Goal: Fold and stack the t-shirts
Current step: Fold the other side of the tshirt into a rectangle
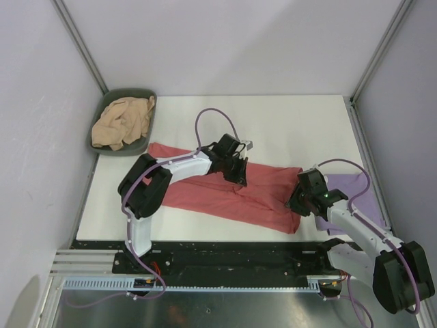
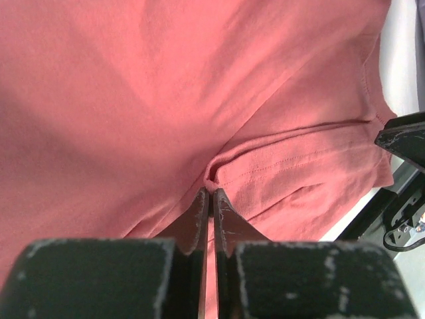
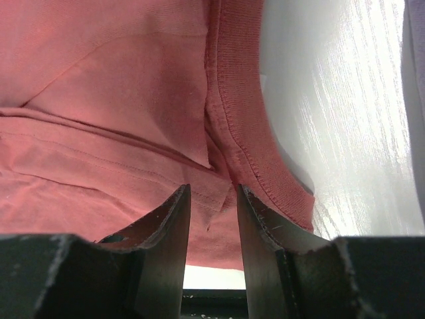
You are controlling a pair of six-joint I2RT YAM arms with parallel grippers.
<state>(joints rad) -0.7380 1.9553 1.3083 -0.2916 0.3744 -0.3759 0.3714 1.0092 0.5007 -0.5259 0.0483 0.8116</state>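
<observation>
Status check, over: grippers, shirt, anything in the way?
Left gripper shut on red shirt. Right gripper at its edge, jaws slightly apart, grip unclear. Lavender shirt by right arm, tan shirt in bin. No obstruction seen.

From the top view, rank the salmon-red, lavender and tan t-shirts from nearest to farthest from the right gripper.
1. The salmon-red t-shirt: its right end sits at the fingertips of the right gripper.
2. The lavender t-shirt: just to the gripper's right, partly behind that arm.
3. The tan t-shirt: far back left, crumpled in the green bin.
</observation>
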